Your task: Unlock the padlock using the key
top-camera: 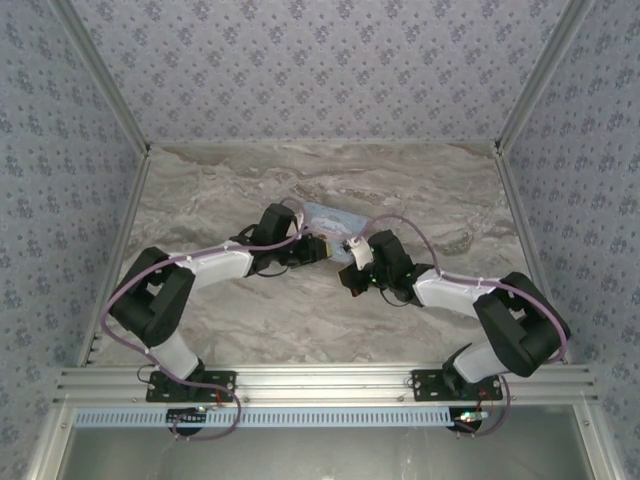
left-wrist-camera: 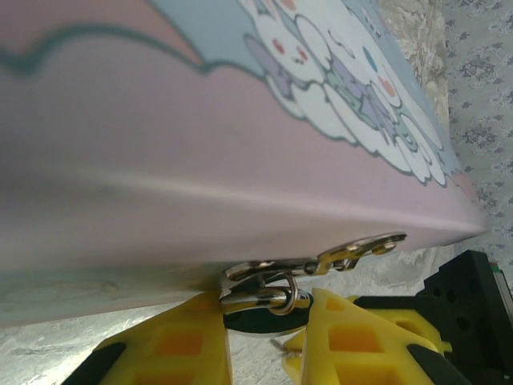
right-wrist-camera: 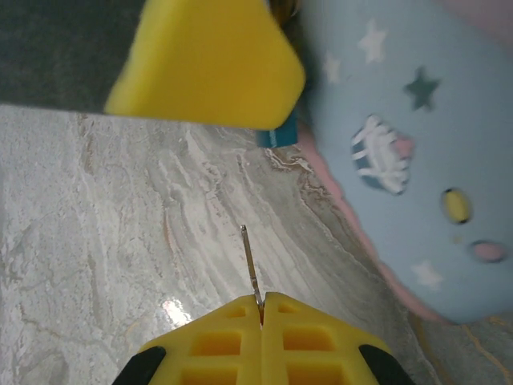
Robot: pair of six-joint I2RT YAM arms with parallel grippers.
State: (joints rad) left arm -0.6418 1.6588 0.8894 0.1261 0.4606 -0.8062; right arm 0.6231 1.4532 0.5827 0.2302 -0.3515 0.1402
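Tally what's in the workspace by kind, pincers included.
pincers: 2 (left pincer, right pincer)
tin box: 1
padlock: 1
key: 1
total: 5

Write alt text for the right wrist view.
The right gripper, jaws shut, pinches a thin metal key pointing ahead over the marble table. Top left, a big yellow finger hides most of the blue padlock beside the pale blue cartoon tin.
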